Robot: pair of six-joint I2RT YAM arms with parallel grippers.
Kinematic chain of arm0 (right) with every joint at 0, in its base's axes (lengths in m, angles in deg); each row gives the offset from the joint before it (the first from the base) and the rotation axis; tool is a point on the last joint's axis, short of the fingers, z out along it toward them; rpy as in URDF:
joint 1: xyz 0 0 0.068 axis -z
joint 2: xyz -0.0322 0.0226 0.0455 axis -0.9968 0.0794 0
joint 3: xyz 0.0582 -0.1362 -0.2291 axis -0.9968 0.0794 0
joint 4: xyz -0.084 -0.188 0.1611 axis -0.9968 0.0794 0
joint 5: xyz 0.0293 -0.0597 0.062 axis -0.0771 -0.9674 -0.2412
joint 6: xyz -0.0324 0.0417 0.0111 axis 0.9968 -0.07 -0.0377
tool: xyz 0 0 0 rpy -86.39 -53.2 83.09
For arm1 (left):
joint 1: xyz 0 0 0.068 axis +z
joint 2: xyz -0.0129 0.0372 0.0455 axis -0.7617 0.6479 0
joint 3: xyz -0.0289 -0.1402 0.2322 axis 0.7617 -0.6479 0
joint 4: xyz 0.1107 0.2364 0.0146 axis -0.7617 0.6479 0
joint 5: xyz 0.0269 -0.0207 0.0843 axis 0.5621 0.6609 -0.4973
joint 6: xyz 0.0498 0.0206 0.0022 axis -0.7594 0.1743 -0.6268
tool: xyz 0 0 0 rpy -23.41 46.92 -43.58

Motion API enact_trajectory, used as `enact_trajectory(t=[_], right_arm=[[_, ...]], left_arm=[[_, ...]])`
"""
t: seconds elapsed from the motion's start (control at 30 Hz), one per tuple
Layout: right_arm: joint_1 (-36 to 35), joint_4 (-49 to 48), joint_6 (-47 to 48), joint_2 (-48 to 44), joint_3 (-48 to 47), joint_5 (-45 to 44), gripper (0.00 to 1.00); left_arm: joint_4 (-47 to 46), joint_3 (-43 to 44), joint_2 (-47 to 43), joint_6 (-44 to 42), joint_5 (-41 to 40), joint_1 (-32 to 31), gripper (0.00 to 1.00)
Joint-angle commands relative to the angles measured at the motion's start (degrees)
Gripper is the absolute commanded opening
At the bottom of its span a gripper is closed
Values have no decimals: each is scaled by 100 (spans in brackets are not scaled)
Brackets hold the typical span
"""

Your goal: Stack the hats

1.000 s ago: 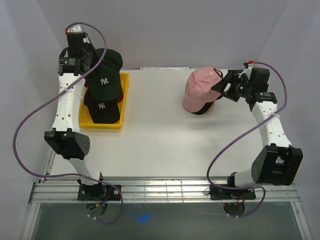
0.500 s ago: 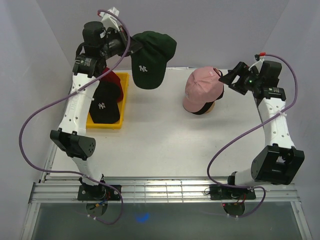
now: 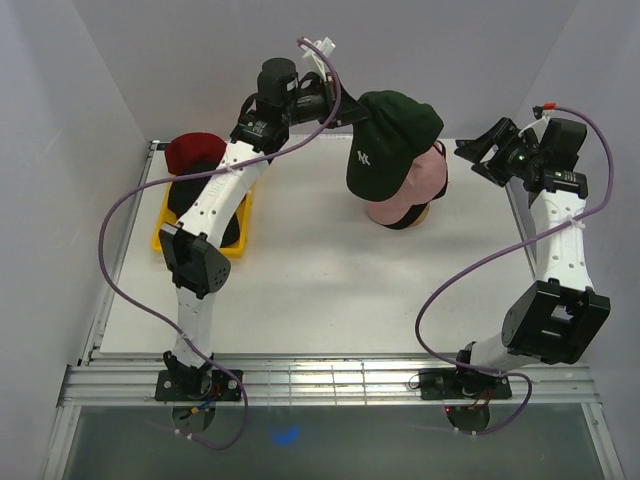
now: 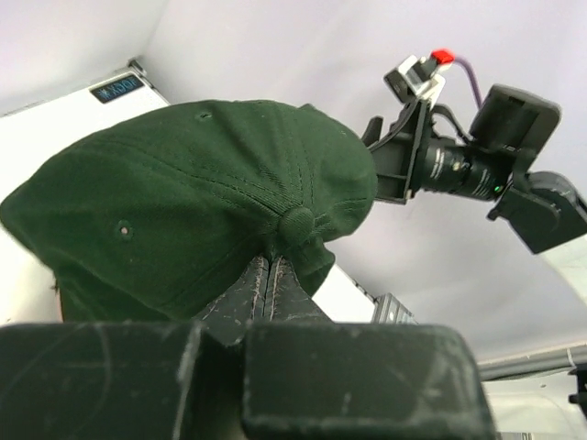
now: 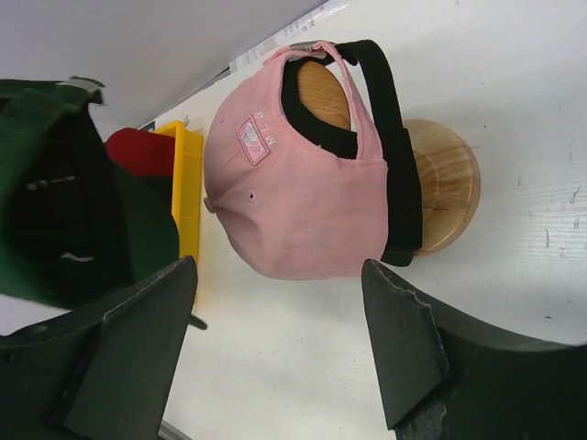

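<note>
And there's the swing across! A second ago the dark green fabric baseball cap with the white logo sat over the yellow plastic tray at the left. Half a second ago it was in mid-air near the back edge. Now it hangs right above the pale pink fabric cap, overlapping it in the overhead view.

The left claw is clamped on the green cap, its fingers pinched together on the cloth of the crown just below the top button. The arm is stretched far over to the right.

The right claw has backed off. It was up against the back of the pink cap a second ago; now it stands clear to the right, fingers spread wide and holding nothing, with the pink cap between them in its own camera.

The pink cap sits on the round mushroom-shaped wooden stand, strap side toward that camera. So the carry looks about done, and what's left is lowering the green cap squarely onto the pink crown. Whether they already touch, I can't tell.

Back in the tray, a dark red fabric cap shows at the far end, with something dark beside it, mostly hidden by the arm.

The white tabletop is flat and matte, with pale walls on three sides and metal rails along the near edge.
</note>
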Motion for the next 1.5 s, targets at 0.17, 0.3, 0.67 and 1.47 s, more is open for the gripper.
enact_trajectory(t=[0.17,0.3,0.67,1.47], right_arm=[[88,-125,-146,116,-179,311,77],[96,-116,-155,230,-135,285,77],[123,-195,-138,283,129,258,77],[26,209,204,880,-915,-233,75]], left_arm=[[-1079,-23,390,-56,394,-446,0],[-1282,-155,496,-91,438,-561,0],[-993,-963,487,-582,430,-613,0],[-254,-902,751,-1154,-528,-692,0]])
